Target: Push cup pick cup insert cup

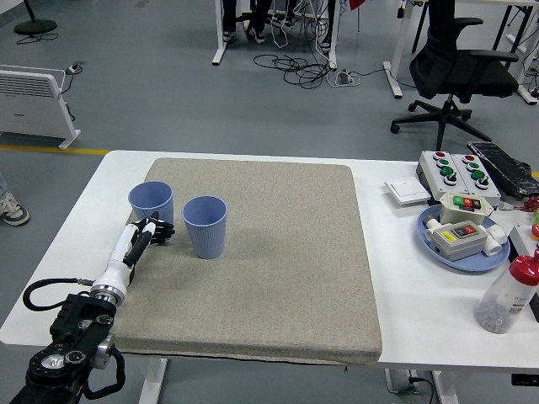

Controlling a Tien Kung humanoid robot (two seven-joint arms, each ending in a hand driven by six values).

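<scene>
Two light blue cups stand upright on the grey mat [278, 252]. The left cup [152, 204] is near the mat's left edge, and the right cup [205, 225] stands just beside it, a small gap between them. My left hand [154, 233] lies low on the mat right in front of the left cup, its dark fingers curled and holding nothing, close to or touching the cup's base. The right arm does not show.
On the white table's right side sit a blue plate [429, 240] with button boxes, a control box [455, 171], a white switch plate [407, 193] and a red-capped bottle [508, 295]. A black cable [42, 290] loops at the left near edge.
</scene>
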